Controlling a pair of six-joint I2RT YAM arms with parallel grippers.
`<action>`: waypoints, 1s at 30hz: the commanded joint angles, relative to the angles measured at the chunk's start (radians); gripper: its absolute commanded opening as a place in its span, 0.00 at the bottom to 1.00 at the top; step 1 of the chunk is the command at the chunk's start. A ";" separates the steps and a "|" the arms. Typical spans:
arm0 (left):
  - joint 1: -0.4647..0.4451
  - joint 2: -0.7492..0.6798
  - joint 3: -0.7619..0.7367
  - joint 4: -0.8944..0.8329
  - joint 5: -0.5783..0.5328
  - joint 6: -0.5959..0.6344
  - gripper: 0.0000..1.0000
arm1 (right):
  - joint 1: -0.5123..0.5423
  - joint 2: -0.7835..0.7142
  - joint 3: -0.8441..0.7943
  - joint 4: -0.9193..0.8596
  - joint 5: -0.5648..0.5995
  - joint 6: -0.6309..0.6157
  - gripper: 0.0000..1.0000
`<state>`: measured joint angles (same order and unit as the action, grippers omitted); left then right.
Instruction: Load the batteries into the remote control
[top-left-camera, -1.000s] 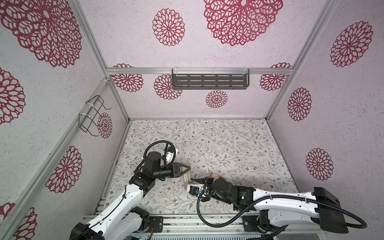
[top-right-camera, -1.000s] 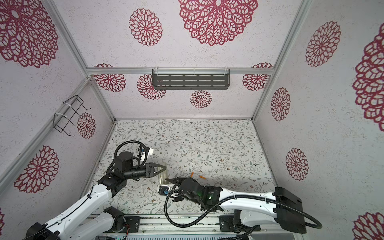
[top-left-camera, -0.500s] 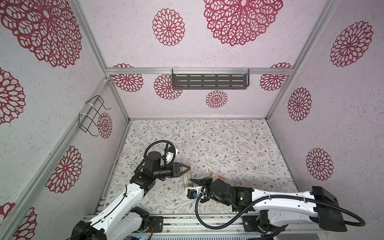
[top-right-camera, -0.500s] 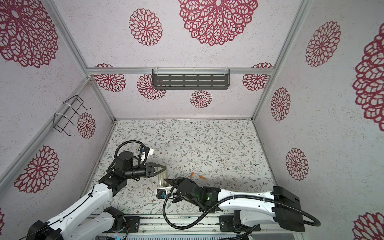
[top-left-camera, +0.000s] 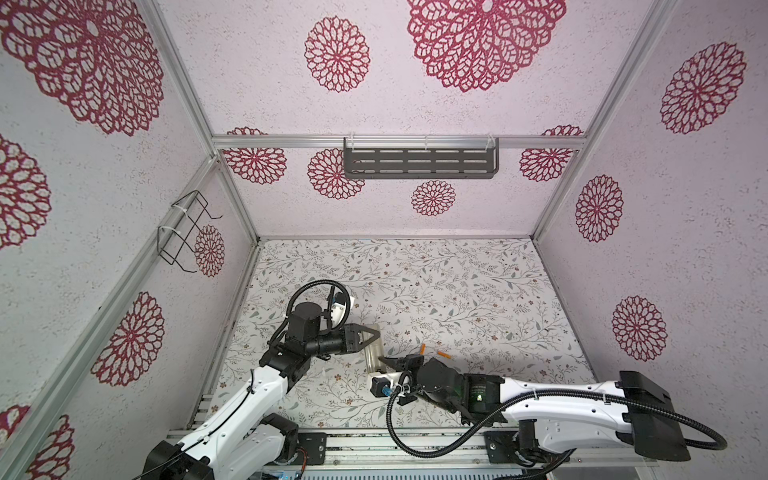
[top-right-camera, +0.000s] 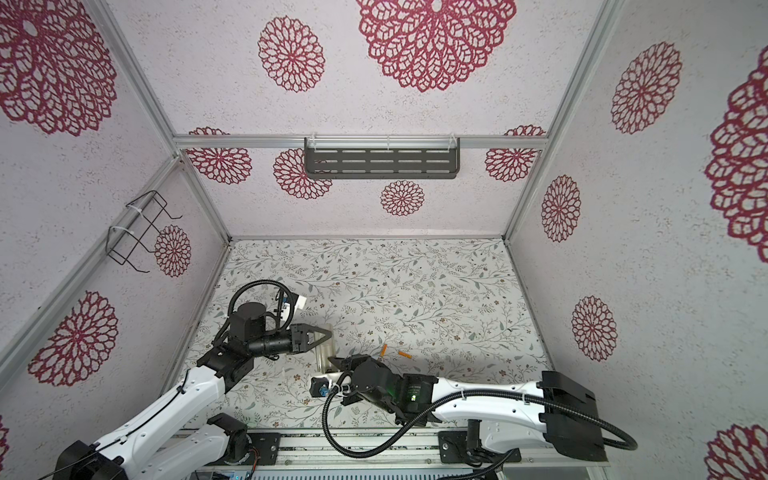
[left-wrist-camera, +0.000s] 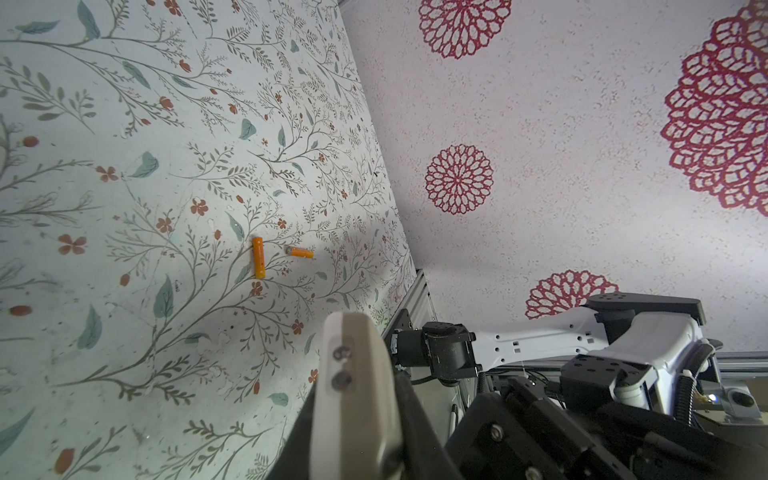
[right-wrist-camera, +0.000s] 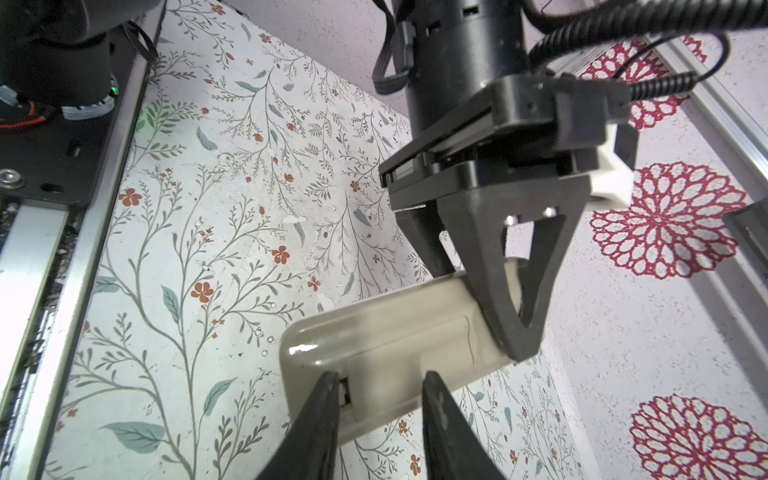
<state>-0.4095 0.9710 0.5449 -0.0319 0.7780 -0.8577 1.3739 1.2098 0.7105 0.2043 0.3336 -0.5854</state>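
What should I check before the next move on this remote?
1. left gripper shut on remote: ok.
2. remote's beige back faces right gripper: ok.
3. right gripper's jaws straddle cover: ok.
4. grip on cover firm: cannot tell.
5. cover off: not ok, it is on.
6. batteries free on table, apart from each other: ok.

Floral-patterned table (top-left-camera: 457, 282), two orange batteries (left-wrist-camera: 259, 263) close together on it.
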 joint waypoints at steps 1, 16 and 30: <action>-0.018 -0.008 0.000 0.024 0.096 -0.027 0.00 | -0.010 0.008 0.035 0.063 0.096 -0.017 0.35; -0.017 -0.007 0.009 -0.011 0.077 -0.008 0.00 | 0.010 -0.018 0.011 0.118 0.141 -0.040 0.34; -0.020 -0.005 0.015 -0.007 0.103 -0.010 0.00 | 0.019 -0.161 -0.036 0.050 -0.081 0.007 0.35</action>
<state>-0.4210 0.9710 0.5449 -0.0525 0.8433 -0.8692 1.3869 1.1053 0.6807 0.2626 0.3412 -0.6075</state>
